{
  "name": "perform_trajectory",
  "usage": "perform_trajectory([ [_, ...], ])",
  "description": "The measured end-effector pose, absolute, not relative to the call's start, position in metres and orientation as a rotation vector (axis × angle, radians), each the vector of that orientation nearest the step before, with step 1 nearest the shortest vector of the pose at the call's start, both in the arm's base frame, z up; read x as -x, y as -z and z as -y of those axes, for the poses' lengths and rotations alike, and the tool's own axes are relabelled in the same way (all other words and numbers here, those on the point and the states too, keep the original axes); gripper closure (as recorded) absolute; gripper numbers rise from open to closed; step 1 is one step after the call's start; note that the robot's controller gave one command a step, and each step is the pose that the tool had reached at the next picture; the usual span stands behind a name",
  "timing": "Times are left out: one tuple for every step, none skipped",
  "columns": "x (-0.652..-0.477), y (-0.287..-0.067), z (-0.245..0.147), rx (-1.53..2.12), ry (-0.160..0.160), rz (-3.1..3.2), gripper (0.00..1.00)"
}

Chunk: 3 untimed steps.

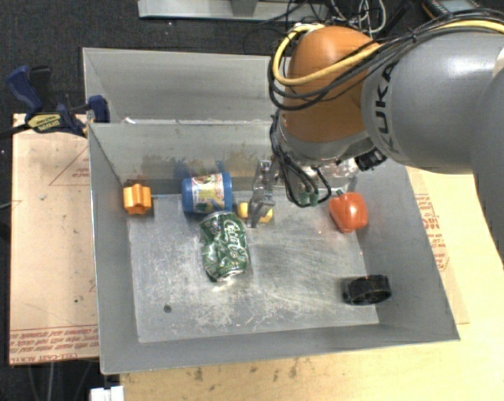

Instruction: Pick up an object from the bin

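My gripper (261, 200) hangs below the orange cover near the bin's back wall, its grey fingers pointing down. A small yellow and orange block (257, 214) sits right at the fingertips, partly hidden by them. Just left of it lies a blue can with a pale label (206, 192) on its side. A crushed green can (224, 246) lies in front of that, a little left of the gripper. A red-orange tomato-like thing (348, 212) rests to the gripper's right.
An orange block (137, 198) sits at the far left by the back wall. A black ring-shaped thing (366, 290) lies near the front right corner. The arm and its cables cover the bin's back right part.
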<state>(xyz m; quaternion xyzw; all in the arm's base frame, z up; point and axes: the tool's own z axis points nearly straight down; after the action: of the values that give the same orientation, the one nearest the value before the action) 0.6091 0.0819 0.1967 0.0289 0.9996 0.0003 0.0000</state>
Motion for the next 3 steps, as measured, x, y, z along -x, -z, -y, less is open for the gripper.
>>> perform_trajectory([
  [-0.602, -0.192, -0.127, -0.067, 0.000, -3.136, 1.00],
  [-0.596, -0.194, -0.161, -0.108, -0.007, -3.139, 1.00],
  [-0.584, -0.193, -0.152, -0.223, -0.002, -3.132, 1.00],
])
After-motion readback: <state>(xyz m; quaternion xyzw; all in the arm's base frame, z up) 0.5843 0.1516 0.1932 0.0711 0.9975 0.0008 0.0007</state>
